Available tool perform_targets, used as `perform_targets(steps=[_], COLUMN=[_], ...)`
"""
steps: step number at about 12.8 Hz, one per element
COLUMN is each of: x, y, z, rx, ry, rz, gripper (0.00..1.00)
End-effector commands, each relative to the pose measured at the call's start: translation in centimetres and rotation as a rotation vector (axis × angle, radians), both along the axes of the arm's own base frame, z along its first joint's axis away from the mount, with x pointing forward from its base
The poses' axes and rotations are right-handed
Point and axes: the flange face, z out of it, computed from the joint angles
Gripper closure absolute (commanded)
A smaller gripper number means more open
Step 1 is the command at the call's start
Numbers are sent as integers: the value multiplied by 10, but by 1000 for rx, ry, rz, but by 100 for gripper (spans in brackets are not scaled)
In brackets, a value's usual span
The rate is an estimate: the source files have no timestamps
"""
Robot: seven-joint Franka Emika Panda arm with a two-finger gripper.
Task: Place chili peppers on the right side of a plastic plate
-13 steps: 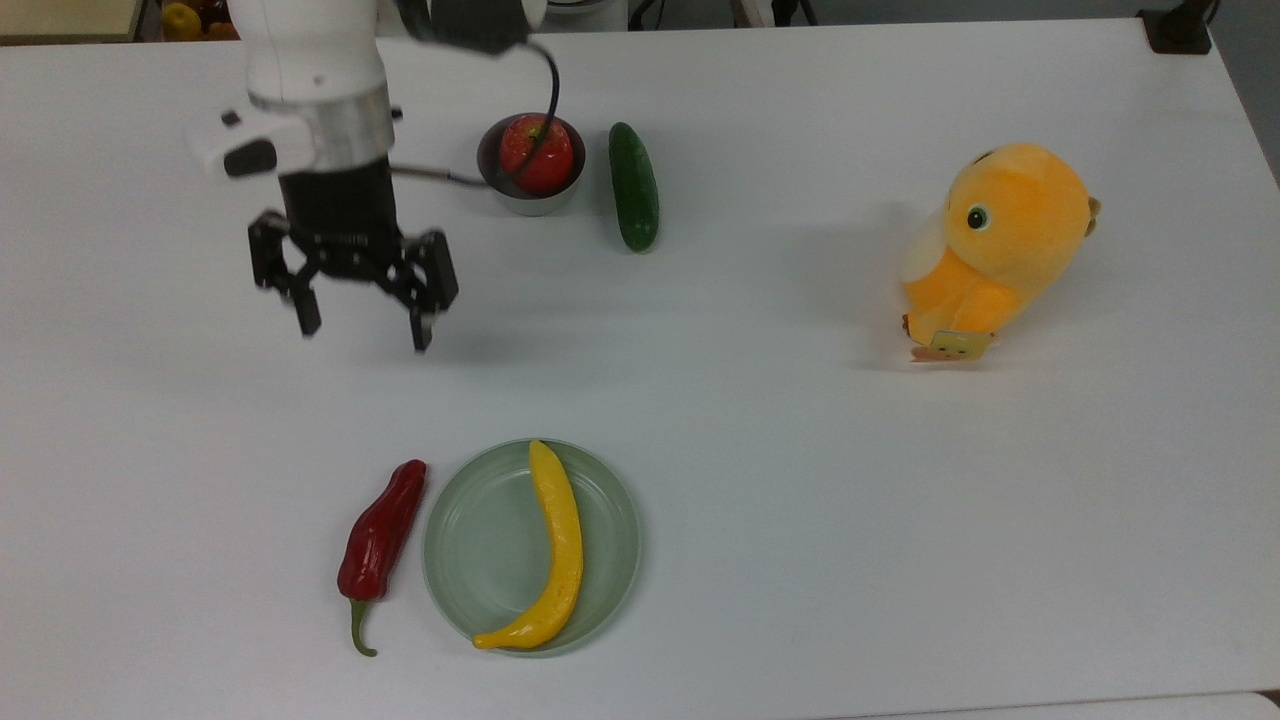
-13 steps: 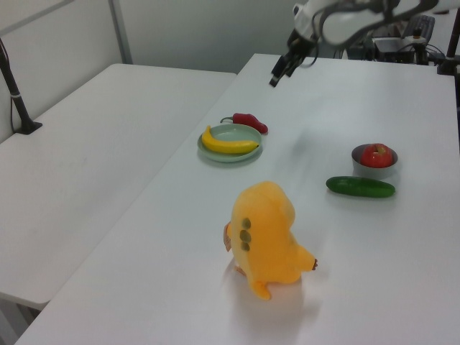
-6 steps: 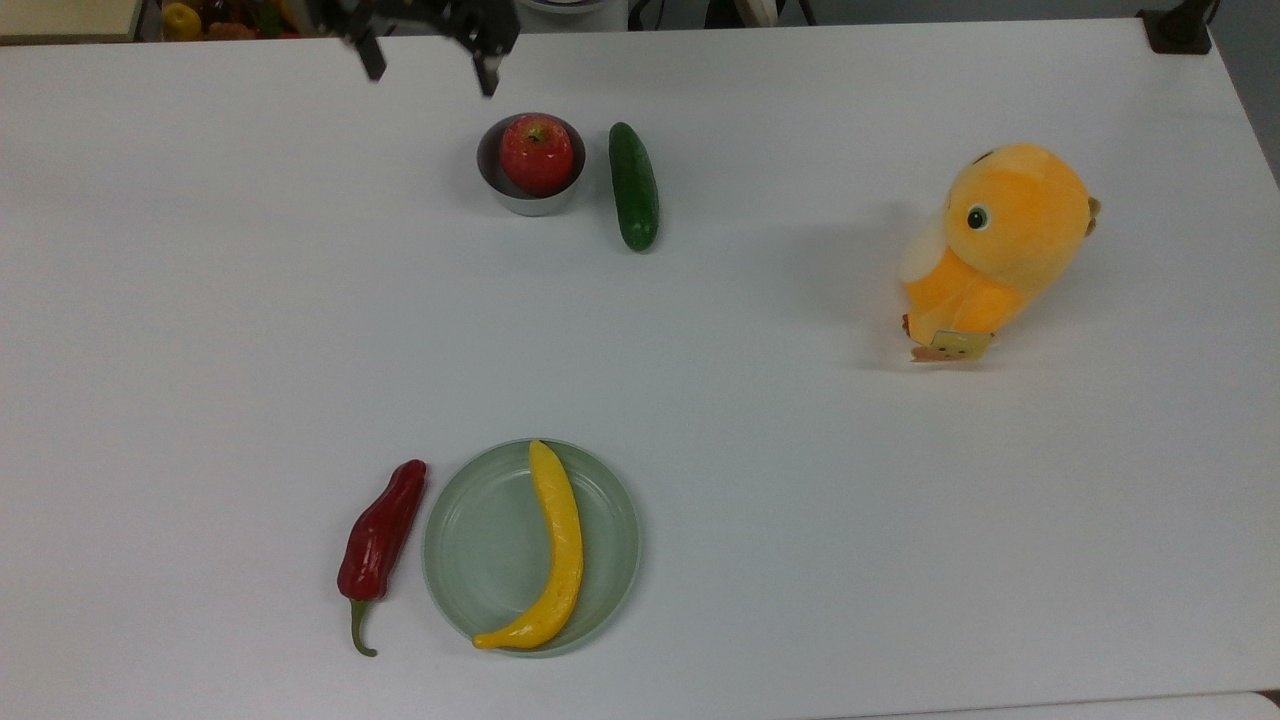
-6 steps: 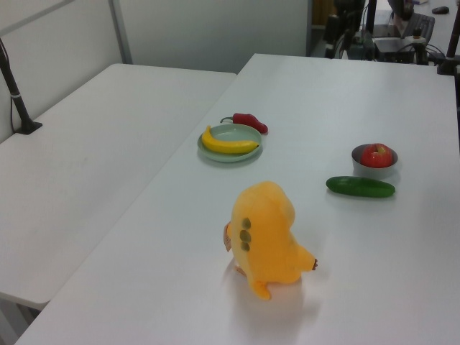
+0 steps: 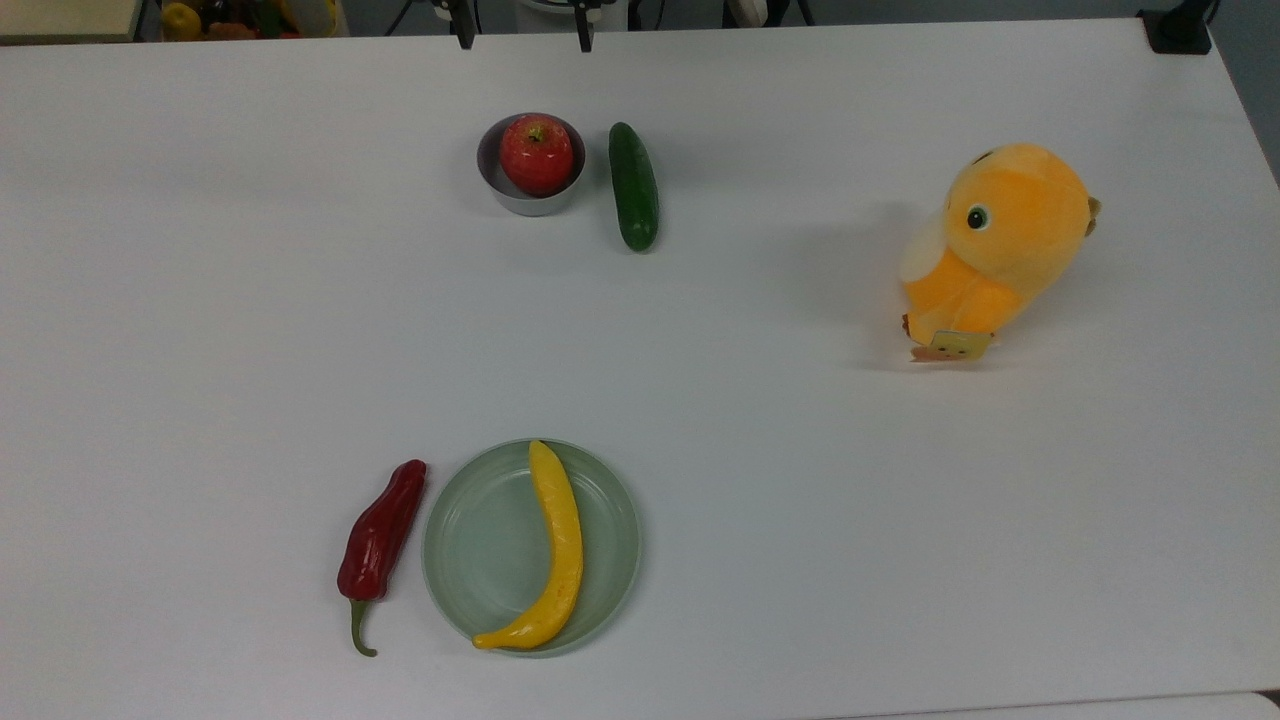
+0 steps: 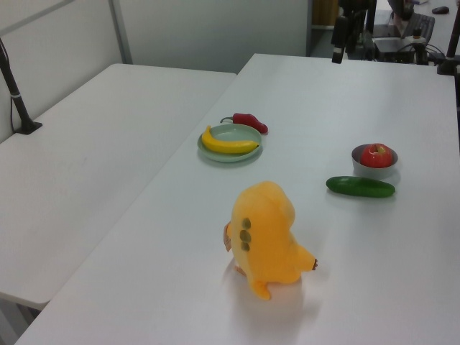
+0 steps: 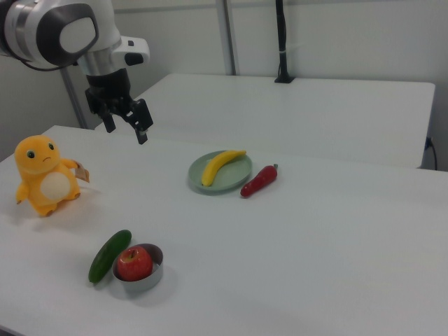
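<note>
Top view. The white table point(image 5: 760, 420) spans the frame. The plastic plate point(image 5: 490, 560) sits low and left of centre. A long curved yellow item point(image 5: 557, 545) lies inside it, running from the plate's upper rim to its lower rim. The chili pepper point(image 5: 380, 530) lies on the table just beside the plate, on the top view's left, outside the rim; its green stem points toward the lower edge of the frame. At upper centre a small grey metal bowl point(image 5: 500, 192) contains a red apple point(image 5: 537, 153). A dark green cucumber point(image 5: 633, 185) lies just beside the bowl, on the top view's right. An orange plush toy point(image 5: 1000, 240) stands at the right.

Left view. The plate point(image 6: 228, 154) with the yellow item point(image 6: 227, 144) is at upper centre. The chili point(image 6: 251, 122) lies behind the plate, beside its far rim. The bowl point(image 6: 374, 169) with the apple point(image 6: 376, 154) is at right, and the cucumber point(image 6: 360, 187) lies in front of it. The plush toy point(image 6: 269, 237) stands in the lower centre foreground.

Right view. The gripper point(image 7: 126, 126) hangs above the table in the upper left of the frame, well apart from all items. Its two fingers are spread, with nothing between them. The chili point(image 7: 258, 180) lies on the right view's right of the plate point(image 7: 231, 178), beside the rim. The yellow item point(image 7: 218, 165) rests in the plate. The plush toy point(image 7: 43, 175) stands at the left. The cucumber point(image 7: 109, 255) and the bowl point(image 7: 147, 278) with the apple point(image 7: 134, 263) are at lower left.
</note>
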Motion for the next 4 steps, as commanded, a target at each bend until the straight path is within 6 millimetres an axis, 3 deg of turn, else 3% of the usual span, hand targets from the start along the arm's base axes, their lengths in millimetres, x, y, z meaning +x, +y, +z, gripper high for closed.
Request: perform_targets(steps=[1,4], x=[7,7], y=[-15,-12], z=[-9,-10], rx=[-10,-13], ry=[-45,-42], rz=[74,82], gripper=[0,0])
